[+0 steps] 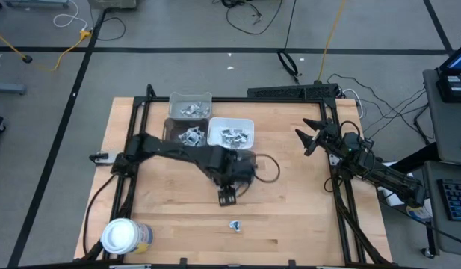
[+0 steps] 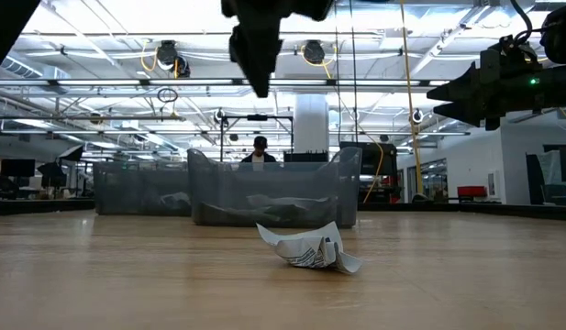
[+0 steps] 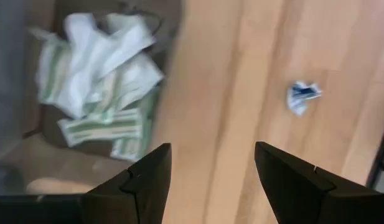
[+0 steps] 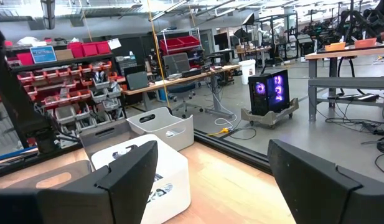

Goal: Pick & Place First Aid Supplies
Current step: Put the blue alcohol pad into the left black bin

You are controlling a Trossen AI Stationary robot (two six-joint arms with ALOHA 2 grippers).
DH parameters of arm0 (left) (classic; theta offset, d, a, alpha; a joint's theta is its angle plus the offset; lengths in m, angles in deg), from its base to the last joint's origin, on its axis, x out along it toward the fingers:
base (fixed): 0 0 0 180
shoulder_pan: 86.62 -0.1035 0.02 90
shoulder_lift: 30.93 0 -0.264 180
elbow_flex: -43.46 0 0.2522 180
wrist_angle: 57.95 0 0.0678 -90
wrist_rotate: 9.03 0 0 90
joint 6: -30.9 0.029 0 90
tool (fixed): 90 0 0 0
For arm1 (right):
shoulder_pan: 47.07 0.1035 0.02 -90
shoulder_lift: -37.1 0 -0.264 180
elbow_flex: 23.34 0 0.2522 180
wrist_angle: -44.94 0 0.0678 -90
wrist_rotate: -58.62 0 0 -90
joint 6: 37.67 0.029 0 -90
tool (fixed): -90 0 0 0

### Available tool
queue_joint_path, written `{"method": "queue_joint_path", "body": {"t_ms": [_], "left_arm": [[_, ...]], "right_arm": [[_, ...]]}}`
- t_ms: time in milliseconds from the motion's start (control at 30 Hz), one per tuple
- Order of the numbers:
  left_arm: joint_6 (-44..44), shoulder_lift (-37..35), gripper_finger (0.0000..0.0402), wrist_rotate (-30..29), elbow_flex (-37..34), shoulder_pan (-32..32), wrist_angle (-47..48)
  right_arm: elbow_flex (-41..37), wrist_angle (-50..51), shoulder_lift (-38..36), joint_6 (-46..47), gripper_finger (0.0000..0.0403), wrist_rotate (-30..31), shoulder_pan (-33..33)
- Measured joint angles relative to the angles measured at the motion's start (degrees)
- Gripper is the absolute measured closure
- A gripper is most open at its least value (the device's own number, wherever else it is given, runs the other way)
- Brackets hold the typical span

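Crumpled white paper packet (image 1: 235, 225) with blue print lies alone on the smooth wooden bench (image 1: 305, 217), lower centre of the high view. Left gripper (image 1: 228, 197) hangs above it, fingers parted, empty. Right gripper (image 1: 308, 137), centre right, gapes wide, empty.

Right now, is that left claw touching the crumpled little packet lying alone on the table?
Apart. The low view shows the left claw hanging well above the packet, with clear air between them; its fingers are open and empty.

You are looking at robotics workshop: red parts bins (image 4: 86, 74) lining shelves, workbenches (image 4: 347, 56) standing around, cables (image 1: 66, 48) trailing over floor.
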Motion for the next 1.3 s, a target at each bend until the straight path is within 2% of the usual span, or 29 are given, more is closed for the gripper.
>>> {"method": "queue_joint_path", "body": {"t_ms": [267, 400, 667, 1100, 1300], "left_arm": [[-0.49, 7.57, 0.0165, 4.03, 10.55, 5.98, 0.50], [-0.62, 9.63, 0.0165, 5.46, 13.61, 8.18, 0.48], [-0.84, 11.43, 0.0165, 5.31, 14.00, 11.31, -2.15], [0.49, 20.01, 0.0165, 2.47, 13.86, 15.00, -3.82], [2.51, 22.26, 0.0165, -1.90, 13.86, 15.37, -4.51]], "right_arm": [[-0.01, 0.00, 0.00, 0.00, 0.0105, 0.00, 0.01], [-0.02, 0.00, -0.02, 0.00, 0.0105, 0.01, 0.02], [0.00, 0.01, -0.01, 0.00, 0.0105, 0.00, 0.01], [-0.02, 0.35, 0.20, 0.00, 0.0105, 0.00, 0.00], [0.00, 0.34, 0.20, 0.00, 0.0105, 0.00, 0.01]]}}
